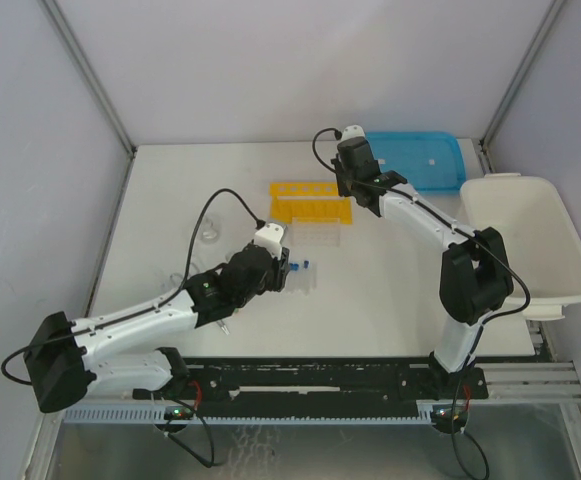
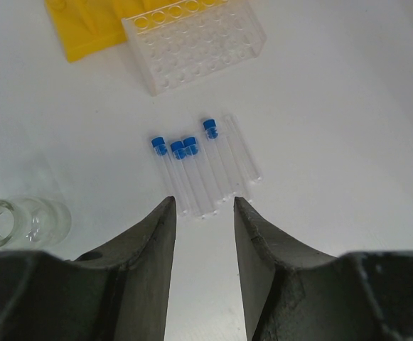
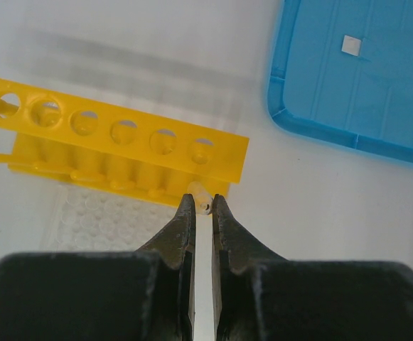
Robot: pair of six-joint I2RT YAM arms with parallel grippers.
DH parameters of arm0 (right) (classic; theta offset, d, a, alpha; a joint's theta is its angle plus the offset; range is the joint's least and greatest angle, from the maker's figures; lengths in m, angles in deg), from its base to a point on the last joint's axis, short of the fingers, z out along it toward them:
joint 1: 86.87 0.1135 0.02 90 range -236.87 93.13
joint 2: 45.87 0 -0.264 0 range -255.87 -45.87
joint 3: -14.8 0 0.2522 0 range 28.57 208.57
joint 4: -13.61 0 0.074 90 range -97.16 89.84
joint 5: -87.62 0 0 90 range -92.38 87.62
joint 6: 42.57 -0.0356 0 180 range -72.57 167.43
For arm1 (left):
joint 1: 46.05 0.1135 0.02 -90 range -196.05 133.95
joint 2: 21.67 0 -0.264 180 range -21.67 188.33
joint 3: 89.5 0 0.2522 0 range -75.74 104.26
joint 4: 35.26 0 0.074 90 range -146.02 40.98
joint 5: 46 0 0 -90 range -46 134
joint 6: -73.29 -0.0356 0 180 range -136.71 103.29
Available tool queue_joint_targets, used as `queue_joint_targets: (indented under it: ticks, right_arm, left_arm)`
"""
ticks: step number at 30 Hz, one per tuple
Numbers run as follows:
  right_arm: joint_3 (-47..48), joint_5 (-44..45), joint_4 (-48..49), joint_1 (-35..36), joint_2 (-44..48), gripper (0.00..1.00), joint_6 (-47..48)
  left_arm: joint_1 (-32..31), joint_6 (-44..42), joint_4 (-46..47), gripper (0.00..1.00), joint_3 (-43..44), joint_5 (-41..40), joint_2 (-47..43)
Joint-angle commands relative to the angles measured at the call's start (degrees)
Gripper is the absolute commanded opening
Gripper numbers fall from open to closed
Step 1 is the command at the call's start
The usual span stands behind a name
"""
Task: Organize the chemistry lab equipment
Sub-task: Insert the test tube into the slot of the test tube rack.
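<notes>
The right gripper (image 3: 204, 204) has its fingers pinched on what looks like a small clear tube just short of the yellow plastic tube rack (image 3: 124, 153), beside the blue lid (image 3: 362, 78). The left gripper (image 2: 203, 206) holds its fingers apart, empty, well above the blue-capped tubes (image 2: 195, 167) lying on the table (image 2: 348, 142); a glass vessel (image 2: 21, 222) lies left.

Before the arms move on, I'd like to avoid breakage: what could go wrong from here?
1. The right hand pinches a clear tube just short of the yellow rack; it could catch the rack's edge and miss a hole.
2. The left hand hangs open over blue-capped tubes lying side by side; closing could grab two or roll them.
</notes>
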Motion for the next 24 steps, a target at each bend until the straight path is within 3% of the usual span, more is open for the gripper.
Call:
queue_joint_targets:
  ticks: [1, 24]
  right_arm:
    - [1.2, -0.1, 1.6, 0.0, -0.2, 0.0, -1.2]
    - [-0.2, -0.3, 0.9, 0.2, -0.6, 0.0, -1.9]
  left_arm:
    - [0.5, 0.6, 2.2, 0.43, -0.5, 0.5, 0.1]
    - [0.7, 0.8, 2.4, 0.42, -1.0, 0.7, 0.7]
